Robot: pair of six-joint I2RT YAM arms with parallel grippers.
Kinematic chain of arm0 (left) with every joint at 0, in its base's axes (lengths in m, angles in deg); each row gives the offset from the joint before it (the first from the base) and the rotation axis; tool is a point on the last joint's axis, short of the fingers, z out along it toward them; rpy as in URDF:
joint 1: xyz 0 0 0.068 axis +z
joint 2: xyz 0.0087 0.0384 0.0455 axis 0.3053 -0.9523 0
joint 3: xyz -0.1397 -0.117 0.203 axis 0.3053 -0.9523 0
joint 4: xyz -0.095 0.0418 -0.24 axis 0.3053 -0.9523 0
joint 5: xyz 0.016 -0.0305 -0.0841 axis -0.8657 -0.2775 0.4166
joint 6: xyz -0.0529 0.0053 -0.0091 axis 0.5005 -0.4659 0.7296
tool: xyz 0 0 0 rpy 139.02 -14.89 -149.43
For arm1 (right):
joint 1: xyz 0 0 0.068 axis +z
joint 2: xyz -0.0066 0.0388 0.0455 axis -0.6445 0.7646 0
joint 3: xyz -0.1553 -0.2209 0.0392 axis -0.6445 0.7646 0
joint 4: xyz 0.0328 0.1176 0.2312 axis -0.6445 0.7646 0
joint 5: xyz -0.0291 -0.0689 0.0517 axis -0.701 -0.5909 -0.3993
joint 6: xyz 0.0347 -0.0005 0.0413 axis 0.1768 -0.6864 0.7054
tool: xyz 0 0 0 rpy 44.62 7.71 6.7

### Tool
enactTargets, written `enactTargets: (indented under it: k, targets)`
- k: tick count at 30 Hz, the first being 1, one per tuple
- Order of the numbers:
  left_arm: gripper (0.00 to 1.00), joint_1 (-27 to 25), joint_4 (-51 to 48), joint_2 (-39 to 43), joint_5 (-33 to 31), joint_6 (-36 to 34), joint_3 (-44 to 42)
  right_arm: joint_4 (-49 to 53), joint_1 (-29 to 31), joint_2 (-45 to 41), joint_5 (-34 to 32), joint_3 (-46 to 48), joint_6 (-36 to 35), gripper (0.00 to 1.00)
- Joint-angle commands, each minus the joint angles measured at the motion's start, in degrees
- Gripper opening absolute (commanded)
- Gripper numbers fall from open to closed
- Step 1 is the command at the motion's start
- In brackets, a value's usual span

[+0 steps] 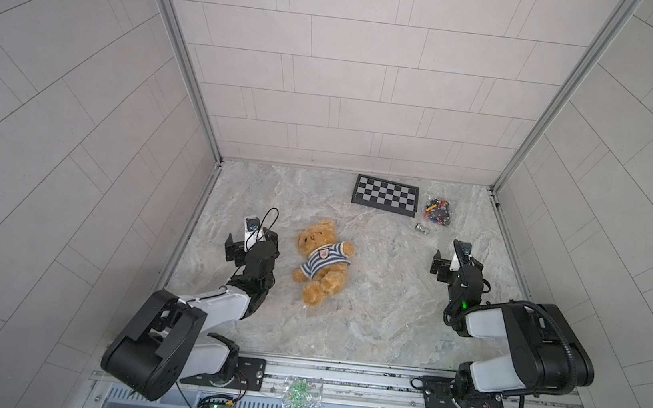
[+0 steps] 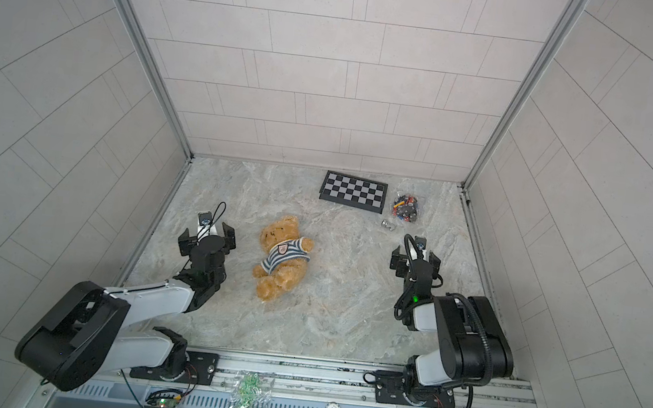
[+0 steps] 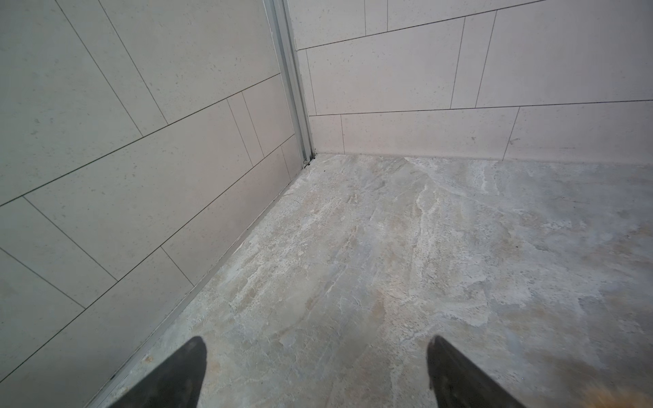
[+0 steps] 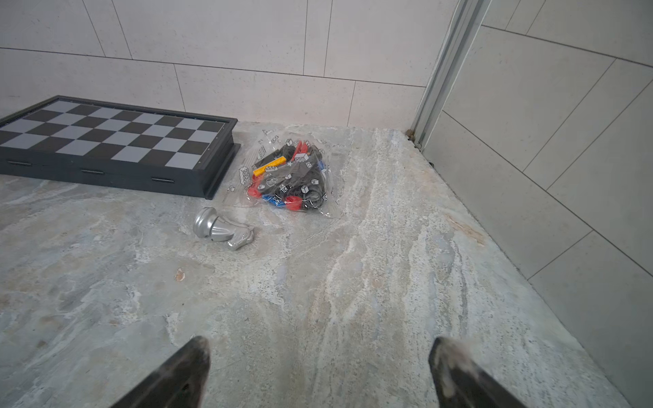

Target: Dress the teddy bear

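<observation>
Left gripper [image 2: 207, 236]: jaws are seen spread wide, and nothing is held between them. In the left wrist view only bare table is seen between the two dark fingertips [image 3: 198, 348]. A blurred patch of golden-brown fuzz is caught at the frame edge beside one fingertip.

Right gripper [image 2: 415, 258]: jaws are likewise seen wide apart and empty. In the right wrist view only bare table is seen between its fingertips [image 4: 441, 349].

Both grippers are held above the marbled grey table [image 1: 367, 310], one at each side, and neither is in contact with any object.

Teddy bear [image 1: 317, 237]: it is found lying on its back on the table, left of centre, in both top views. The head is pointed toward the back wall [image 1: 373, 72] and the legs toward the front rail [image 1: 338, 376], with the body slightly slanted. A blue-and-white striped sweater [image 1: 320, 259] with a small chest badge is seen around the torso, and the arms are seen through its sleeves. The bear is placed just beside the left gripper and well apart from the right one.

Farther out, a chessboard [image 4: 106, 141] is laid flat near the back wall. A clear bag of coloured bricks [image 4: 289, 176] is placed just beside it. A silver chess piece [image 4: 222, 229] is lying on its side near both.

A second clear bag [image 1: 300, 403], holding small green parts, is noted on the front rail.
</observation>
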Motion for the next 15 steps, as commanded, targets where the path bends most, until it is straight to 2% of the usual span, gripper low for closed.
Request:
enactTargets:
  k: [1, 3, 9, 11, 15]
  targets:
    - [1.00, 1.15, 4.94, -1.07, 0.99, -3.42, 1.12, -6.12, -0.22, 4.24, -0.54, -1.15, 0.05, 0.99]
    - [1.00, 1.61, 7.72, -1.94, 2.62, -5.36, 0.75, -6.98, -0.22, 5.06, -1.10, -1.28, 0.19, 1.00]
    - [1.00, 3.12, 19.56, -9.01, 3.78, -6.86, -0.80, 0.58, -0.22, 4.49, -3.35, -4.82, 0.94, 1.00]
    - [1.00, 3.83, 15.90, -7.43, 5.70, -5.51, -0.50, 3.61, -0.21, 4.38, -3.37, -6.27, 1.03, 1.00]
    - [1.00, 5.00, 16.88, -7.62, 8.05, -4.93, -1.04, 4.82, -0.08, 4.62, -3.24, -7.30, 0.42, 1.00]
